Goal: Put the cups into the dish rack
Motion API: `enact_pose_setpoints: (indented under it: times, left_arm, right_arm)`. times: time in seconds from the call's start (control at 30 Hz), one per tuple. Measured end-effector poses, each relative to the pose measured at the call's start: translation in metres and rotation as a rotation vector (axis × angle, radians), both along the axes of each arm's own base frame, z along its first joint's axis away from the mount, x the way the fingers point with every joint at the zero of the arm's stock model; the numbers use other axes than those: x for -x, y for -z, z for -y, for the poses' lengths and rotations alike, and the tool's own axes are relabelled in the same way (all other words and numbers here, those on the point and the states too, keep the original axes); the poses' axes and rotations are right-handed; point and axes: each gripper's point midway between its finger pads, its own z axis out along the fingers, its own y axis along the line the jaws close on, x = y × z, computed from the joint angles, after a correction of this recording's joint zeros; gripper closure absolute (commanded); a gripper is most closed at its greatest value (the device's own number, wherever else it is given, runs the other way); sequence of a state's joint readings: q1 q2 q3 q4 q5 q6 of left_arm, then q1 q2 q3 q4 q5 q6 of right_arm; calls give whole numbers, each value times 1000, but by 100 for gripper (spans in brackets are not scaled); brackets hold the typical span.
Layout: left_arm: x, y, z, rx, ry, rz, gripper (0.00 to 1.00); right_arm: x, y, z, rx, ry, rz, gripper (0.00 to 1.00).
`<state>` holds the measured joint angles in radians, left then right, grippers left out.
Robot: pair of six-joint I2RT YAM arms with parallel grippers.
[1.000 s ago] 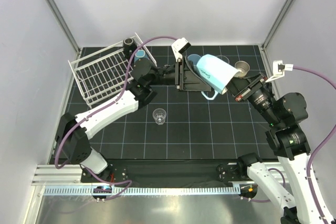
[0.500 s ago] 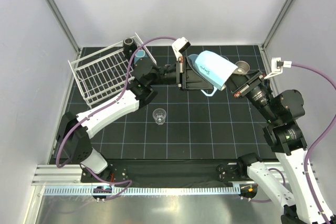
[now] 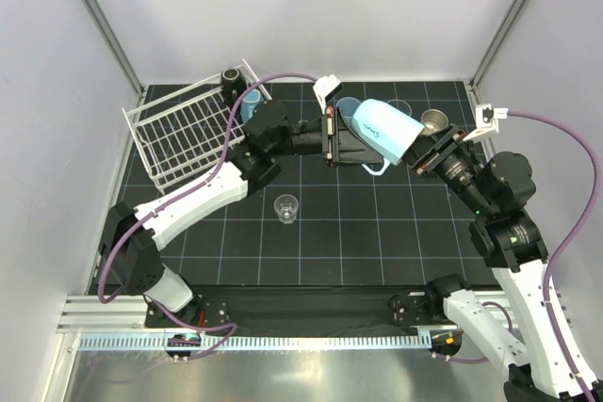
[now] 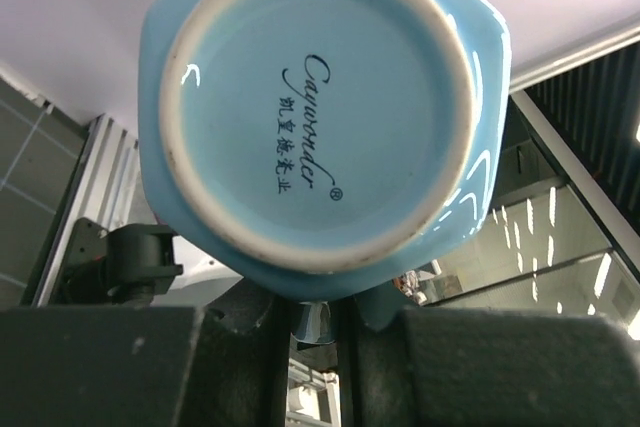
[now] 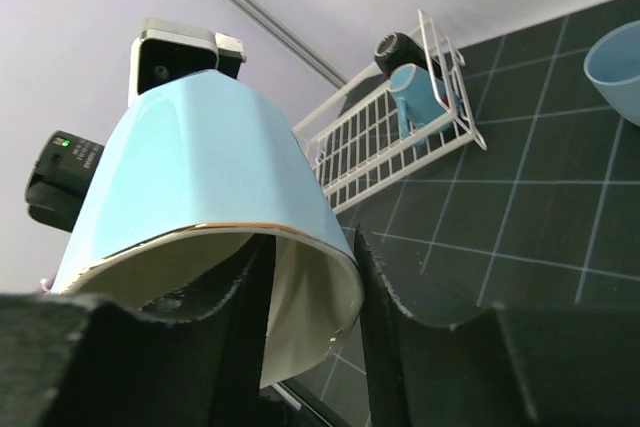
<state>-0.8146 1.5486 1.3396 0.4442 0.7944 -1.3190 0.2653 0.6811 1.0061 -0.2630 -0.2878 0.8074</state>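
Top view: right pincer is opening around the rim of the light blue mug, which is off the table and tilted, base pointing left. Left pincer sits just left of the mug's base, facing it. Dish rack lies well to the left of both pincers, tipped up on one side; black mug and light blue tumbler stand at its far end. Clear glass stands upright on the table, nearer than the left pincer. Silver metallic cup stands just beyond the right pincer.

Left wrist view: mug base fills the frame straight ahead of the left pincer, printed mark readable. Fingers nearly closed; the mug's lower edge dips toward the gap. Contact with the mug cannot be told.

Right wrist view: right pincer is open loosely around the mug wall, one finger inside the cream interior and one outside. Beyond the pincer, the rack holds the black mug and tumbler
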Motion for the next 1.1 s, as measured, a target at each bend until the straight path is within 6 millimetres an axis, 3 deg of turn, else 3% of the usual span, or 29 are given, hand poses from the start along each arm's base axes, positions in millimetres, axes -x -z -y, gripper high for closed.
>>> enact_pose_setpoints:
  times: [0.2, 0.43, 0.6, 0.8, 1.1]
  left_arm:
    - [-16, 17, -5, -69, -47, -22, 100]
    - [-46, 29, -32, -149, -156, -24, 100]
    - [-85, 39, -64, -298, -336, 4, 100]
    - [-138, 58, -128, -569, -630, 73, 100]
    - [-206, 110, -255, -986, -990, 76, 100]
  right_arm:
    - [0, 17, 4, 65, 19, -41, 39]
    - [5, 31, 11, 138, 35, -70, 36]
    - [10, 48, 16, 201, 43, -110, 36]
    - [15, 66, 20, 260, 40, -160, 36]
    - [16, 79, 28, 327, 62, -226, 36]
